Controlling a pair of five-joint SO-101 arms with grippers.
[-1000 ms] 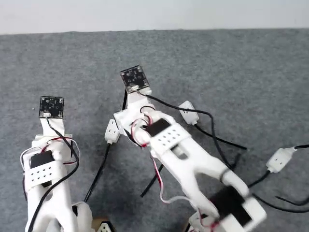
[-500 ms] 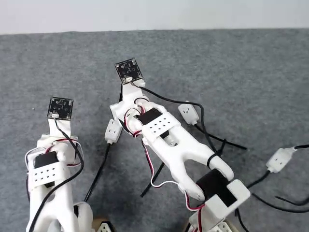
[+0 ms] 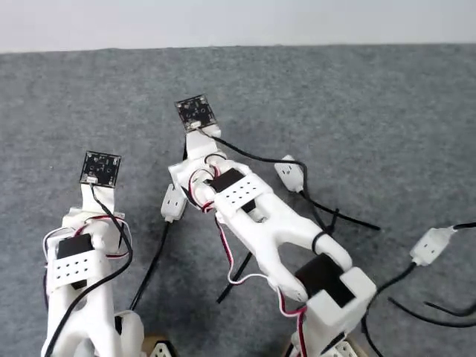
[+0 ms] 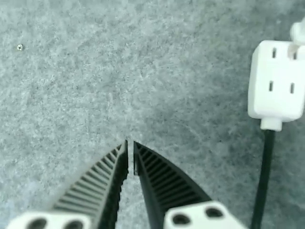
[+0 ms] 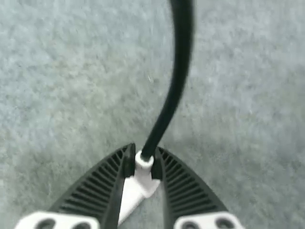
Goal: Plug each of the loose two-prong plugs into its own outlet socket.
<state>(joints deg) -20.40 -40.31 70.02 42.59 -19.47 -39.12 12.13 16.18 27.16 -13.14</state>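
— Grey carpet covers the table (image 3: 372, 97); that's the biggest thing on my screens.

— And the arms?

— Both white. On the high camera my right arm (image 3: 260, 216) stretches out over the middle of the table. My left arm (image 3: 78, 260) stands beside it and reaches less far out.

— Where are the sockets?

— One white socket (image 3: 173, 202) lies flat between the two arms, just beside the right arm's wrist. Its socket cord (image 3: 152, 260), black, trails back toward the bases. My left wrist camera shows that socket (image 4: 278, 78) face up with its slots visible, off to one side of the left gripper (image 4: 129, 143) and apart from it.

— Anything else on the carpet?

— A second white block (image 3: 291, 175) lies on the far side of the right arm, near it, and a third block (image 3: 431, 244) sits well apart at the table's edge. Both are on black cords. I can't tell from here whether they're plugs or sockets.

— The plug?

— The plug (image 5: 136, 186) is white and sits in my right gripper (image 5: 143, 151), pinched between the jaws. Its plug cord (image 5: 178, 71) curves away over the carpet.

— Left jaws?

— Pressed together with nothing between them, tips over bare carpet.
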